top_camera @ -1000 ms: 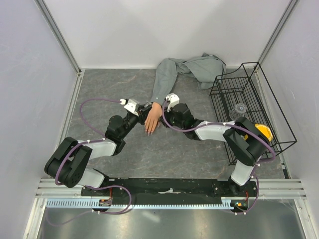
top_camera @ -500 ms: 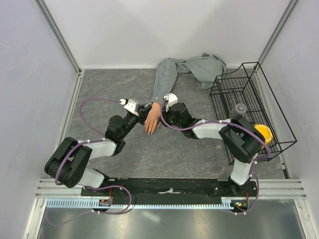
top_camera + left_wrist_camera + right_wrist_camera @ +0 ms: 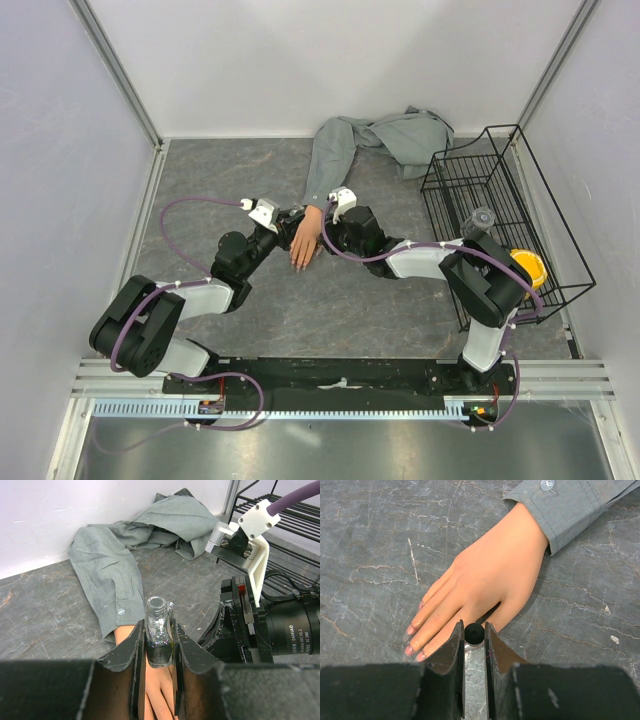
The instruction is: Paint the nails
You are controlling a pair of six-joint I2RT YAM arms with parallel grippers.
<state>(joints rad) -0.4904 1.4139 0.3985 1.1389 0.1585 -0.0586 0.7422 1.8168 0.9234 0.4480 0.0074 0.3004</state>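
Observation:
The peach mannequin hand [image 3: 495, 575] lies palm down on the grey table, its wrist in a grey shirt sleeve [image 3: 575, 505]. Its pinkish nails [image 3: 410, 629] show at the fingertips on the lower left. My right gripper [image 3: 474, 627] is shut on a small black round cap [image 3: 474, 634], seen end-on just beside the fingers and thumb. My left gripper [image 3: 158, 630] is shut on a small glass bottle [image 3: 159, 615] with clear, glittery polish, held upright and uncapped above the hand [image 3: 160, 690]. From above, both grippers flank the hand [image 3: 305, 238].
The rest of the grey shirt [image 3: 400, 135] is crumpled at the back wall. A black wire basket [image 3: 500, 220] stands at the right with a yellow object [image 3: 528, 266] and a small clear item [image 3: 481, 220] in it. The right wrist camera [image 3: 280, 625] is close to the bottle.
The right arm has shifted slightly to the left towards the hand. The left arm and the bottle have stayed still.

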